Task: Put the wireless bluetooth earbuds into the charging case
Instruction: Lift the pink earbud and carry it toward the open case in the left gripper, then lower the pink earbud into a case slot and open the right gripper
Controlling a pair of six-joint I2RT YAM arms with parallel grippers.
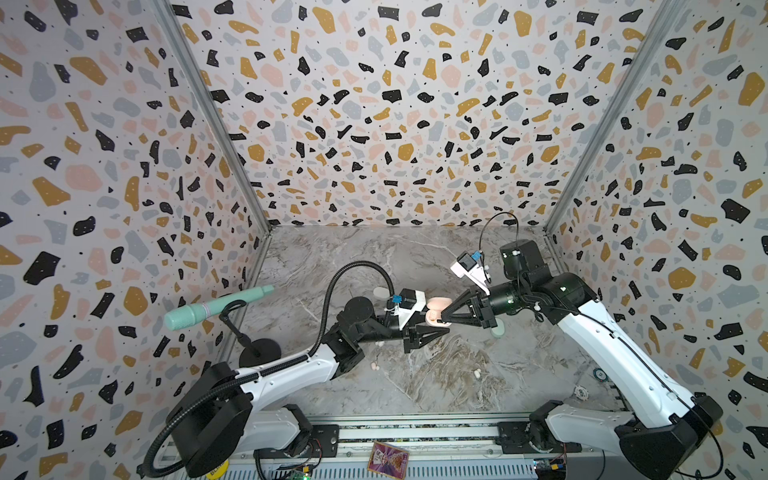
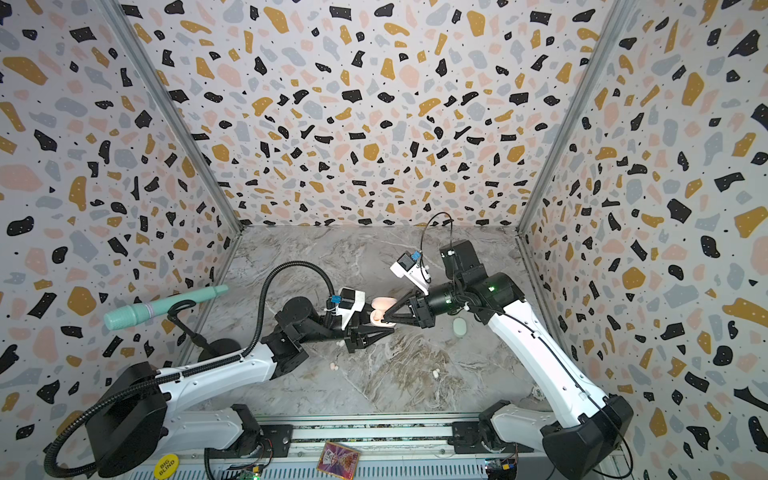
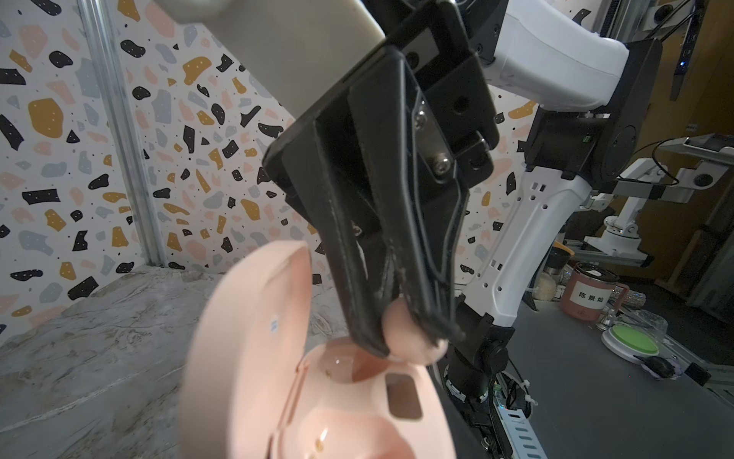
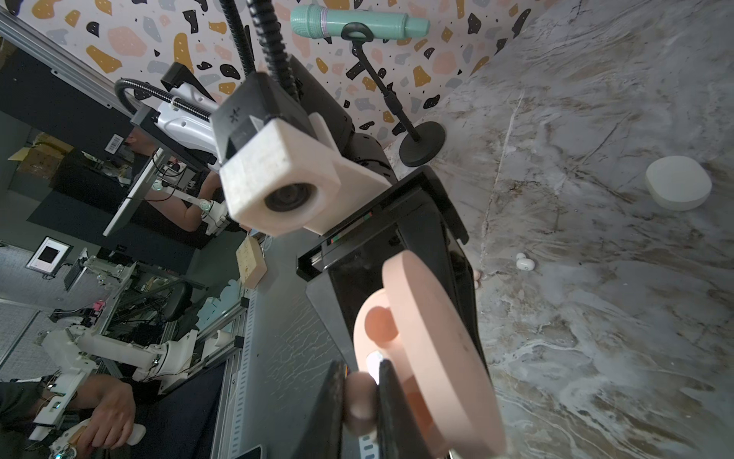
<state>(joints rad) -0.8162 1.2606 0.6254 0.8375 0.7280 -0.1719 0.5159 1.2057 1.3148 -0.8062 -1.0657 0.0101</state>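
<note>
A pale pink earbud (image 3: 403, 336) is pinched at the very tips of the jaws of the right arm (image 1: 623, 345). They are closed narrowly on its rounded body, and it is held just above an empty socket of the pink charging case (image 3: 254, 337), not yet seated. The case, with its lid swung open, is carried clear of the surface (image 1: 436, 386) over its middle by the jaws of the left arm (image 1: 291, 370). These are closed on the case, though the contact itself is hidden in every view.

The earbud is judged very light, hard-shelled and smooth. Being rounded, it could be squeezed out sideways, so a gentle pinch across its widest part is favoured, with the end that enters the socket left free. The case is likewise judged light and rigid. Its hinged lid is judged the weak part and is best left alone, the base below the seam being the place to hold.

A white pair (image 1: 478, 372) and another pale pair (image 1: 375, 366) are lying loose toward the front edge, and it is judged that they would roll if nudged.
</note>
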